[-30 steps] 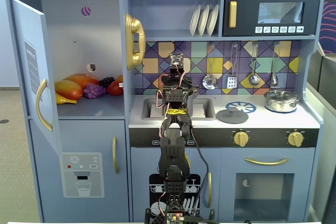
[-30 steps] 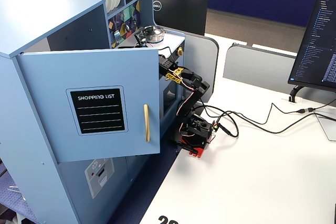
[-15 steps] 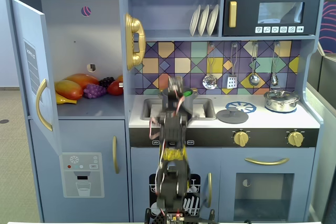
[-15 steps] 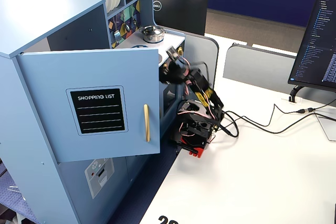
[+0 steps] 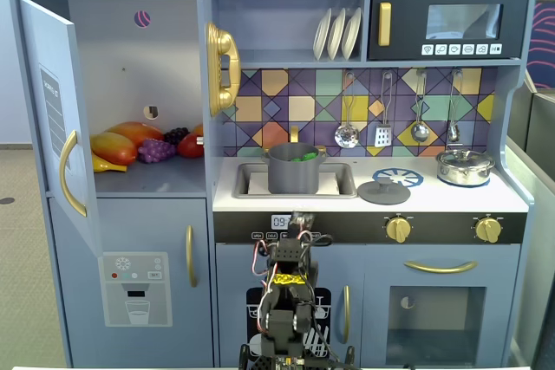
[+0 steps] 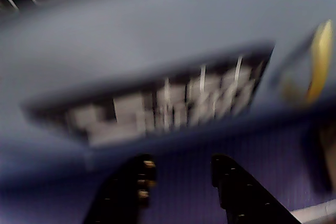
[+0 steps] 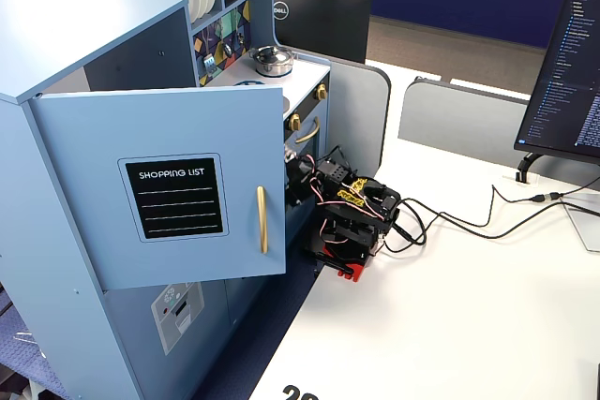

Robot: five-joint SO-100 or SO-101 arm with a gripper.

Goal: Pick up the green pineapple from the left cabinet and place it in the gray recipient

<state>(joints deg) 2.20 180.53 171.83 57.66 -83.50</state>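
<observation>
The green pineapple (image 5: 304, 156) lies inside the gray recipient (image 5: 293, 175); only a bit of green shows above the rim. The pot stands in the sink. The left cabinet (image 5: 130, 49) is open, its door (image 5: 54, 127) swung to the left, and holds orange, red and purple fruit. My arm (image 5: 289, 292) is folded low in front of the kitchen's lower doors. In the blurred wrist view my gripper (image 6: 181, 161) is open and empty, its two black fingers apart, facing the kitchen's lower front. The pot and cabinet are out of that view.
A shiny silver lidded pot (image 5: 464, 165) and a flat gray lid (image 5: 384, 190) sit on the counter right of the sink. The open cabinet door (image 7: 169, 194) juts out beside the arm (image 7: 352, 213). Cables (image 7: 469, 222) and a monitor (image 7: 562, 63) are on the white table.
</observation>
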